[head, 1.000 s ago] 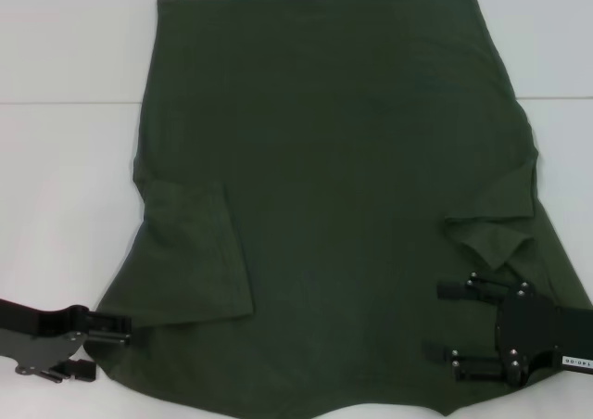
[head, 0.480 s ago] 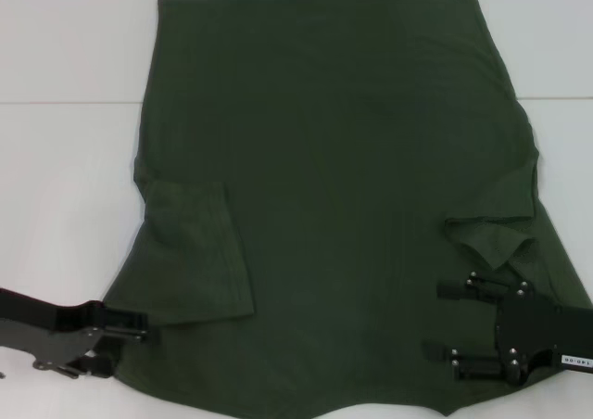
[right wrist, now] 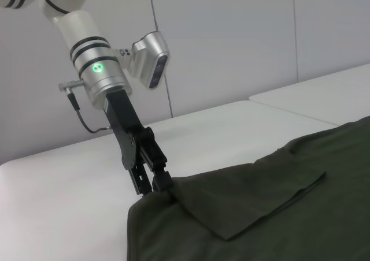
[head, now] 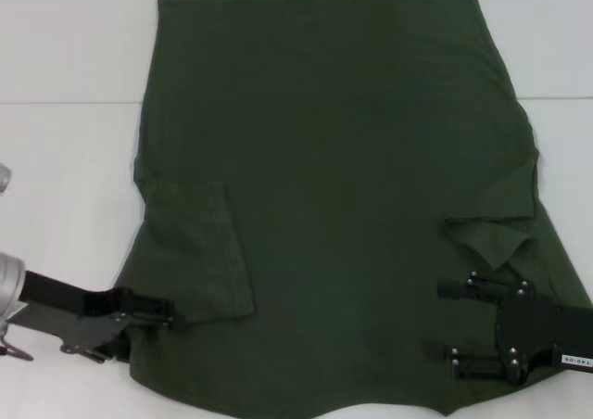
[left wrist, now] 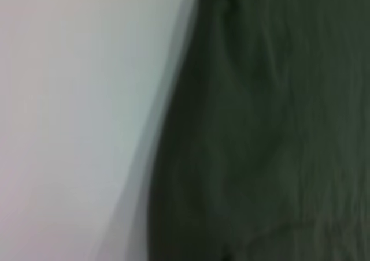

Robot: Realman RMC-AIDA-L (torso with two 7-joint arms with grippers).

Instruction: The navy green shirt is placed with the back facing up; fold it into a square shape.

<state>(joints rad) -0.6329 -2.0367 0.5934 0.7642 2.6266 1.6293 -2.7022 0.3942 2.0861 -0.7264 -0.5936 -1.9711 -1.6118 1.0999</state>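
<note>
Silver-white left arm [right wrist: 92, 47] with black bands, green light and black left hand [right wrist: 155, 183].

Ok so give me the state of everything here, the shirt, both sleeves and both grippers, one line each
navy green shirt: spread flat on the white table, plain side up, body not yet folded.
left sleeve: folded inward onto the body.
right sleeve: folded inward, rumpled.
left gripper: at the shirt's near left edge, fingertips on the cloth.
right gripper: open, resting over the near right part.
</note>
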